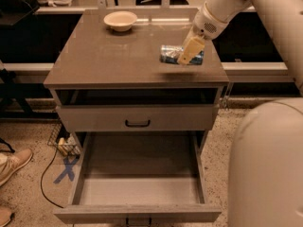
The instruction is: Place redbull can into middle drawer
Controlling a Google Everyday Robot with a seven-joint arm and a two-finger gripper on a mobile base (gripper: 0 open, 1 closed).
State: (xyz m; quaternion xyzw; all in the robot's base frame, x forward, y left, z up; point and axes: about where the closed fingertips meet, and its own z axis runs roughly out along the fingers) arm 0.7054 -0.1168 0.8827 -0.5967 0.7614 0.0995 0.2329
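The redbull can (168, 54) is held in my gripper just above the grey cabinet top (109, 56), near the right edge. My gripper (187, 54) reaches down from the upper right and sits right at the can, covering its right half. The middle drawer (137, 188) is pulled wide open below, with a pale grey floor, nothing in it, and its front edge at the bottom of the view.
A beige bowl (120, 20) stands at the back of the cabinet top. A shallower drawer front with a black bar handle (137, 123) is closed above the open drawer. My arm's large white body (265, 164) fills the right foreground. A shoe (13, 163) and a cable (45, 183) lie on the floor at left.
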